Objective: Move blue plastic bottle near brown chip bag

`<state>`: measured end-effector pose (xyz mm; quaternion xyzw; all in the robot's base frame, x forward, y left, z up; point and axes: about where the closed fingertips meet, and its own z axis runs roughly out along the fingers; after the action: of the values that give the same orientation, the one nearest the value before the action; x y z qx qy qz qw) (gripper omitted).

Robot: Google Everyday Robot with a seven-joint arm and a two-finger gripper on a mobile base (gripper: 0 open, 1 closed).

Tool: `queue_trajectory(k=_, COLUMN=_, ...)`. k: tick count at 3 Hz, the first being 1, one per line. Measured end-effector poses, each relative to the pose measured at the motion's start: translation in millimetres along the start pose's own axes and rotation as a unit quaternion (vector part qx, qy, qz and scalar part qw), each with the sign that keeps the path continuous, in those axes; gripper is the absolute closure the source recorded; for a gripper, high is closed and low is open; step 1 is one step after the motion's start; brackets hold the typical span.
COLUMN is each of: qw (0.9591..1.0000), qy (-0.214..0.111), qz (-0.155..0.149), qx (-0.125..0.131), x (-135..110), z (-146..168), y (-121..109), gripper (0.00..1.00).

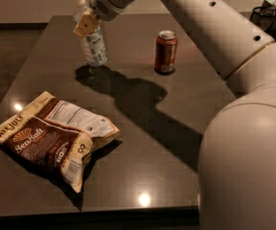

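Clamping blue plastic bottle [96,49] nr its top (it's tilted), jaws over far-left table [128,176].

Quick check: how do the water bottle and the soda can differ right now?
The bottle is taller and clear, with a white cap; the can is shorter and red-orange. The bottle leans, with the pincer closed on its upper part; the can stands upright with nothing touching it. Both are at the far part of the table, well away from the chip bag.
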<state>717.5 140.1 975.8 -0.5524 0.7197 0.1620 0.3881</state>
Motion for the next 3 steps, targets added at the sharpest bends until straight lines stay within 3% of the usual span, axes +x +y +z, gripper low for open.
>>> queue_trajectory(k=1, qw=0.9980, qy=0.002, qz=-0.034, qx=-0.054, x=13.6, z=-20.7, y=36.0, gripper=1.00)
queue_trajectory(k=3, qw=0.9868, qy=-0.018, qz=-0.079, qx=-0.140, x=37.3, z=-48.0, y=92.6, gripper=1.00)
